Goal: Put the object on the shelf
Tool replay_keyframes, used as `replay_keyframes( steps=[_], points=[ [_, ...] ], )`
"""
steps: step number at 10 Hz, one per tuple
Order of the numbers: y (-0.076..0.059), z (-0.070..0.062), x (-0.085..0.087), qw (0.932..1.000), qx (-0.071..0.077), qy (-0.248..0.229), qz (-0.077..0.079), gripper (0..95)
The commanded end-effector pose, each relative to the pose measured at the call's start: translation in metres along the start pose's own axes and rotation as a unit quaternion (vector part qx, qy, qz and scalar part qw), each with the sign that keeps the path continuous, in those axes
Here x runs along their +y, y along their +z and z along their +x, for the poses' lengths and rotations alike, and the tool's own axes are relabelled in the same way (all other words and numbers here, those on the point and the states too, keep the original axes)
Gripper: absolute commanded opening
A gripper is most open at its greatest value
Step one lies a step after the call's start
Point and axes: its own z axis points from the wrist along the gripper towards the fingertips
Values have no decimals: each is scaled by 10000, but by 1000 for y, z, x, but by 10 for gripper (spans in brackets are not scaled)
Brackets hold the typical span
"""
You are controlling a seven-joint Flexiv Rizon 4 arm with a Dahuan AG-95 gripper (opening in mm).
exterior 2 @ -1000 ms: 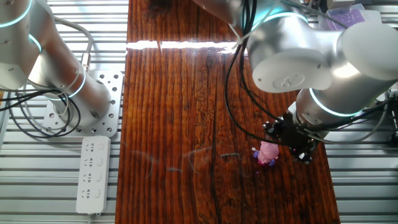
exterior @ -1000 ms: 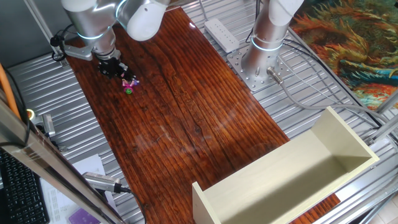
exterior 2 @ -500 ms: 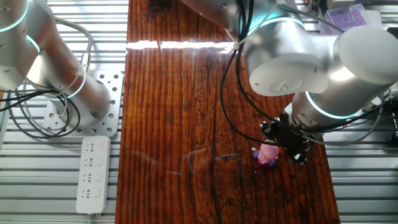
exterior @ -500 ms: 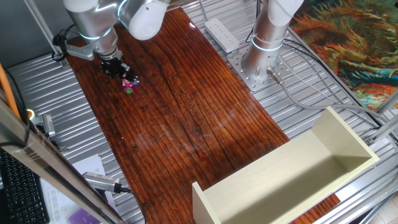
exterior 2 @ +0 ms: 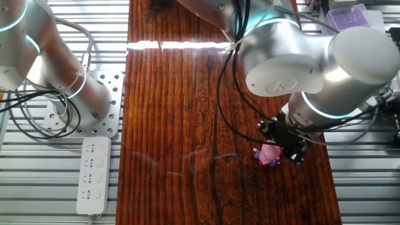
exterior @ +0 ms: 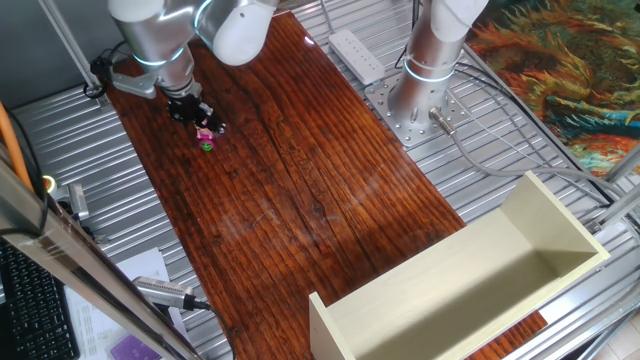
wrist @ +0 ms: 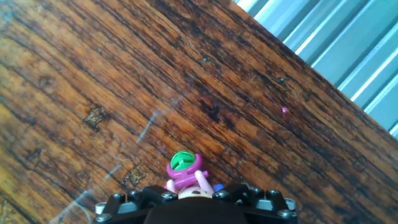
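Under the gripper [exterior 2: 282, 149], pink toy [exterior 2: 269, 154] half hidden; gripper open

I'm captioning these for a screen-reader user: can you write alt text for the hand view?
Seen from the hand camera, a small pink toy with a green round end lies on the dark wooden tabletop, right at the black gripper along the bottom edge. Ribbed metal surface fills the upper right corner. The gripper is not closed on the toy.
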Motion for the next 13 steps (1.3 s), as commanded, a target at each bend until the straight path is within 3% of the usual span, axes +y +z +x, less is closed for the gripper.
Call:
replay_keyframes(
  steps=[1,10,11,13],
  points=[
    [2,1,0,10000,-2,22,1,760],
    [10,3,-1,9999,106,43,65,760],
    [10,3,-1,9999,107,44,63,570],
    [11,4,-1,9999,121,42,58,570]
  ],
)
